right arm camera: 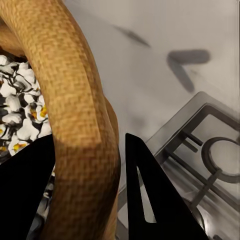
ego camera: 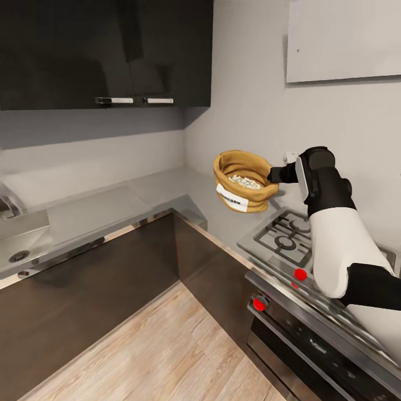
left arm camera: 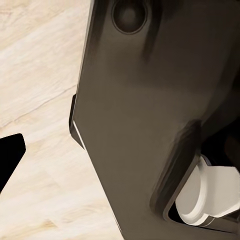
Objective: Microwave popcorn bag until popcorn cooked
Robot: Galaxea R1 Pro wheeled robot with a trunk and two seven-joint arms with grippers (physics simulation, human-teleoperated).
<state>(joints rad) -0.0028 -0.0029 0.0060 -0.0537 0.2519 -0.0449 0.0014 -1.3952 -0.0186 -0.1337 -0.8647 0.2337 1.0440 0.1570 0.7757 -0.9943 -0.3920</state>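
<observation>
The tan popcorn bag (ego camera: 245, 189) hangs in the air over the grey countertop (ego camera: 161, 189), just left of the hob. Its white label faces the front, and white-yellow popcorn (ego camera: 246, 181) fills its open top. My right gripper (ego camera: 274, 175) is shut on the bag's rolled rim at its right side. In the right wrist view the rim (right arm camera: 75, 100) runs between the two black fingers (right arm camera: 145, 195) of that gripper (right arm camera: 87, 145), with popcorn (right arm camera: 20, 115) inside. A single dark fingertip (left arm camera: 10, 155) shows in the left wrist view above the floor. The microwave is out of view.
A steel gas hob (ego camera: 284, 234) with red knobs (ego camera: 301, 274) lies under my right arm, over an oven front. Dark cabinets (ego camera: 106, 50) hang at the upper left, a white hood (ego camera: 342, 39) at the upper right. A sink (ego camera: 19, 223) sits far left. Wood floor (ego camera: 167, 345) lies below.
</observation>
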